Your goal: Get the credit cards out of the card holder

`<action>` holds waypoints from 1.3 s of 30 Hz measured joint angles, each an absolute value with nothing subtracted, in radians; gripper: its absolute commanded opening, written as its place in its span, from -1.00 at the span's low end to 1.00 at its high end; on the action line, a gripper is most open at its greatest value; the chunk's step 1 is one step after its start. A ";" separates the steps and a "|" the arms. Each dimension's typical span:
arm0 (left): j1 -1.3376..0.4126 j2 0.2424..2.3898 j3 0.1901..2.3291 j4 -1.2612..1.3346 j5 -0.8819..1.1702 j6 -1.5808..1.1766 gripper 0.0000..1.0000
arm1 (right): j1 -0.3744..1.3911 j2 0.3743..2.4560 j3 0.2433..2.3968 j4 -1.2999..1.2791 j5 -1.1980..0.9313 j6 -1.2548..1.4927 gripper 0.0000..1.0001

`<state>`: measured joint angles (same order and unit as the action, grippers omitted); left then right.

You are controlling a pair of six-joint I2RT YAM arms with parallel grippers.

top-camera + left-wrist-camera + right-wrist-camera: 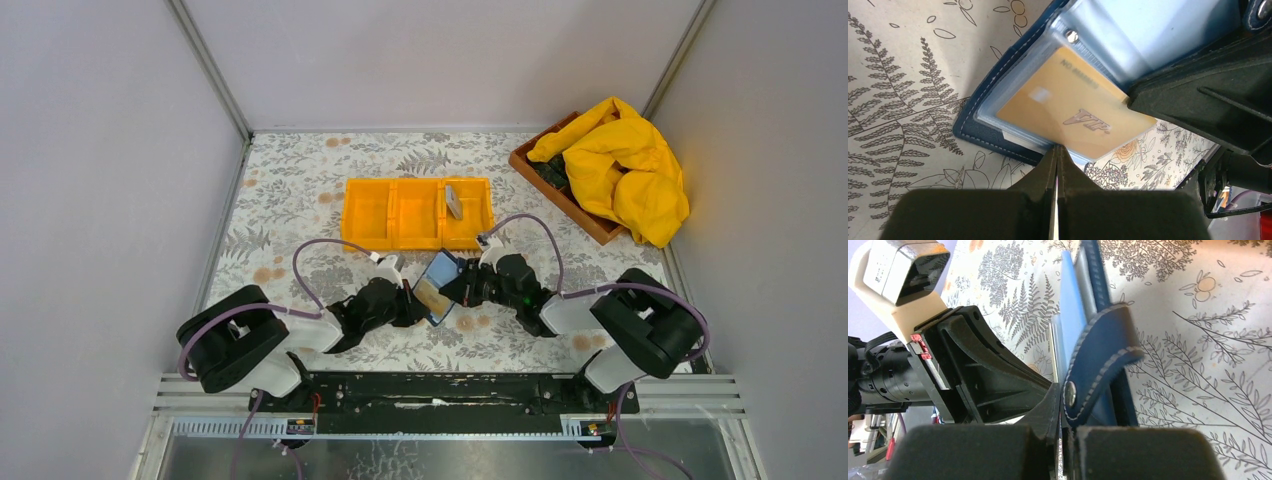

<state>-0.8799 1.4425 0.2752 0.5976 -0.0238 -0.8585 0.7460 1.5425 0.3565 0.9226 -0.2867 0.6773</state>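
Left claw [1055,148], shut at a card [1068,107] sleeve; right claw [1062,390], holder [441,268]

Card holder [441,272]: dark blue, pale stitching, open, clear sleeves inside, snap strap hanging loose. It's tilted up on edge near the front middle of the bench [300,180]; can't tell whether it touches it. Right claw [1063,405] is clamped on it at the strap end.

Tan-orange card [1073,112]: "VIP" print, sits in a clear sleeve. Left claw [1055,152] is shut at the sleeve's edge.

Grey card [453,200]: lies apart from the holder, slanted, in the right compartment of the orange tray [366,186].
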 measured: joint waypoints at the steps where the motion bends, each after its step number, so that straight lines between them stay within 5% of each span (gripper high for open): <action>1: -0.880 1.443 0.276 0.598 -0.022 -0.859 -1.00 | 0.746 1.531 0.356 0.904 -0.280 0.677 -1.00; 35: -0.875 1.467 0.295 0.602 -0.022 -0.856 -1.00 | 0.727 1.256 0.279 0.497 -0.166 0.675 -1.00; 39: -0.874 1.463 0.295 0.597 -0.022 -0.852 -1.00 | 0.722 1.254 0.279 0.498 -0.170 0.672 -0.47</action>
<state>-0.8738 1.4628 0.2955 0.5968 -0.0219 -0.8524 0.7223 1.2541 0.2790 0.4976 -0.1703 0.6716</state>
